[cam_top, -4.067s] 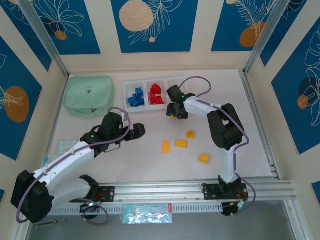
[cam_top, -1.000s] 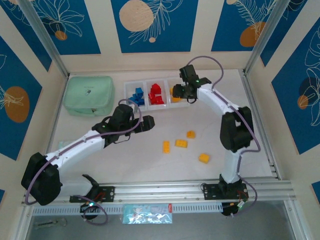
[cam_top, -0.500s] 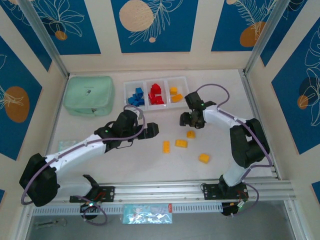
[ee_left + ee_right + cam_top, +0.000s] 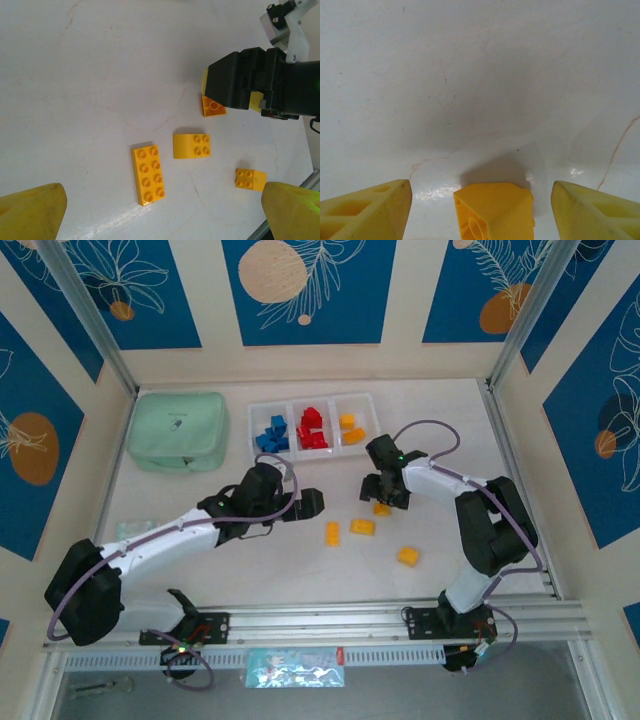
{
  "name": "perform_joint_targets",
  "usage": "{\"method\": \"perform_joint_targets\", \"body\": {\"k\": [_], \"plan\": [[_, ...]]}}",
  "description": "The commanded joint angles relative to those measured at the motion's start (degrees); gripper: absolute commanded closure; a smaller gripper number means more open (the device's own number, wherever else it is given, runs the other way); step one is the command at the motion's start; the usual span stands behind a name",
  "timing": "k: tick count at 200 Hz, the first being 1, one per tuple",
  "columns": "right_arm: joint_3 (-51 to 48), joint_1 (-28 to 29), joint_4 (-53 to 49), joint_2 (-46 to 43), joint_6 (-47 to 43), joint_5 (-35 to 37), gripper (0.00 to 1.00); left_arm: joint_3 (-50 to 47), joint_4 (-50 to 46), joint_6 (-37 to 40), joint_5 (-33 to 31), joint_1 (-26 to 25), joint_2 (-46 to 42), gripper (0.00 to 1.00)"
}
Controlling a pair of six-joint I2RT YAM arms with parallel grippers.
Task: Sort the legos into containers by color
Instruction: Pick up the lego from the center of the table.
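Four yellow bricks lie loose on the desk (image 4: 280, 575), and my right hand (image 4: 386, 496) is down over the one nearest the containers (image 4: 366, 410). From my right wrist, that yellow brick (image 4: 494, 210) sits on the desk between my two yellow fingers (image 4: 367, 210). Bare surface shows on either side of it, so the hand is spread around the brick without pinching it, and neither finger touches it in what I can see. From my left wrist the same brick peeks out as an orange corner under the black body of the right hand. My left hand (image 4: 308, 502) is out over the desk to the left of the loose bricks, well apart from the right hand. Its fingertips (image 4: 35, 210) sit at the two lower corners of the left wrist view, spread as wide as they go and gripping nothing. Beyond them lie the long yellow brick (image 4: 148, 175), studs up, the sloped yellow brick (image 4: 192, 145) just beside it, and the small yellow brick (image 4: 250, 179) farther toward my right. The containers stand in a row at the far side of the desk, with blue bricks (image 4: 272, 432) in the left bin, red bricks (image 4: 312, 428) in the middle bin and yellow bricks (image 4: 349, 429) in the right bin. A mint-green pouch (image 4: 178, 430) lies to the left of that row.
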Motion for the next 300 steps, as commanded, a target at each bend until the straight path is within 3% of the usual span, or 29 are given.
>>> {"method": "perform_joint_targets", "body": {"k": [1,45,158,232,300], "plan": [[-1.5,0.4,-0.5,0.3,1.1,-0.1,0.28,-0.1,1.0,-0.2,-0.3,-0.6,-0.2,0.01],[-3.4,0.9,1.4,0.8,0.9,-3.3,0.35,0.0,1.0,-0.1,-0.3,-0.6,0.7,0.01],[-3.3,2.2,1.4,-1.7,-0.4,-2.3,0.60,0.6,-0.5,1.2,-1.2,-0.6,0.1,0.01],[2.7,1.6,0.2,-2.9,-2.9,-1.5,0.63,3.2,-2.6,3.7,-0.3,2.0,-0.4,0.01],[18.4,-0.4,-0.5,4.9,-6.9,-0.7,0.63,2.6,-4.1,4.2,0.6,7.0,-3.4,0.01]]}}
